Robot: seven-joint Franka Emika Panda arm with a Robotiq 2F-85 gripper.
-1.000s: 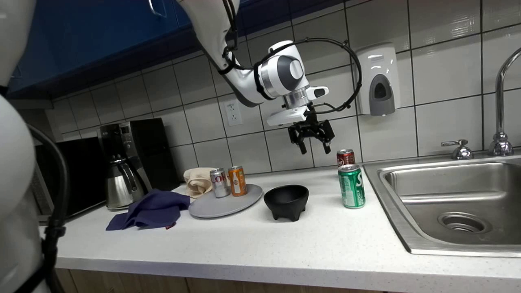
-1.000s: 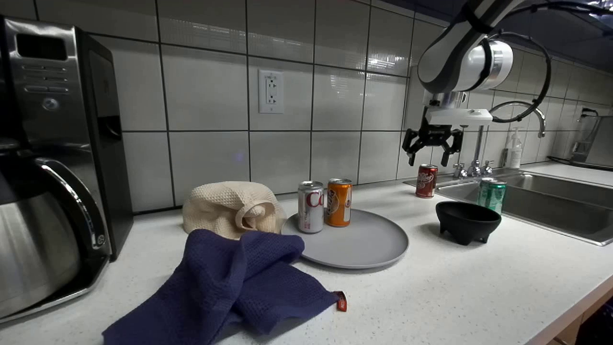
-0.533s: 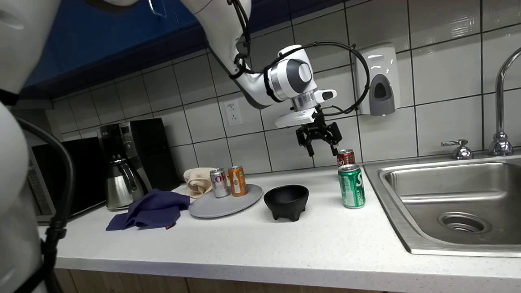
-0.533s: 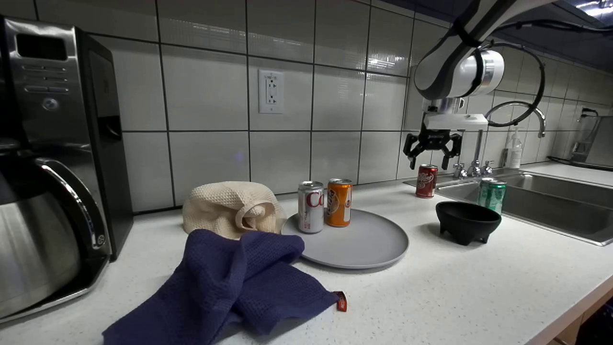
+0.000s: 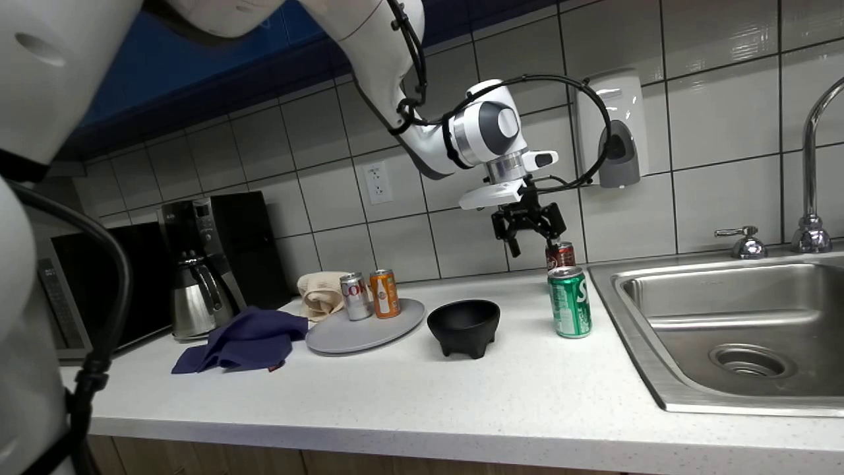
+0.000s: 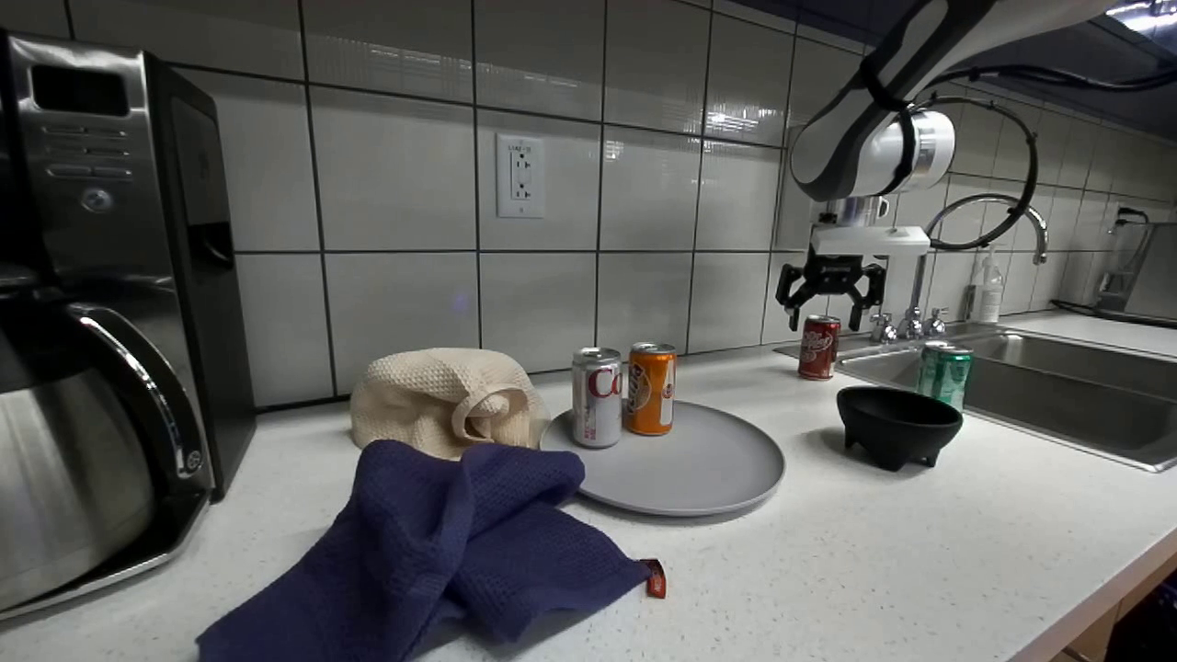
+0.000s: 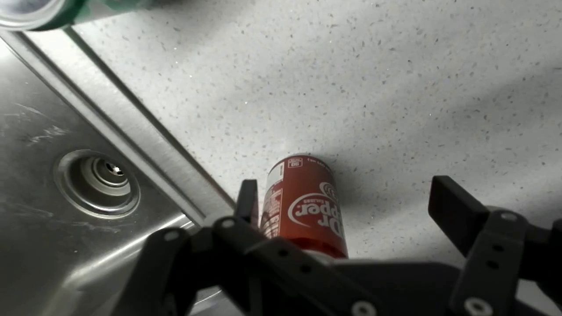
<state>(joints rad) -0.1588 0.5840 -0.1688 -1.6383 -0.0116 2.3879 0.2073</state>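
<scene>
The black two-fingered gripper (image 5: 533,251), jaws wide apart, hangs higher than the red, round metal can (image 6: 818,349) near the silver steel sink (image 5: 738,293); one finger (image 7: 248,197) looks close enough to bump the can over

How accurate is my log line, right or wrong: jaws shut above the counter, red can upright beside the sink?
One fix: the wrist view shows the jaws open above the counter, not shut; the red can is upright beside the sink.

In the wrist view I had free counter (image 7: 386,123) right of the red can (image 7: 303,202); a green can (image 7: 70,13) blocked the top-left corner.
</scene>
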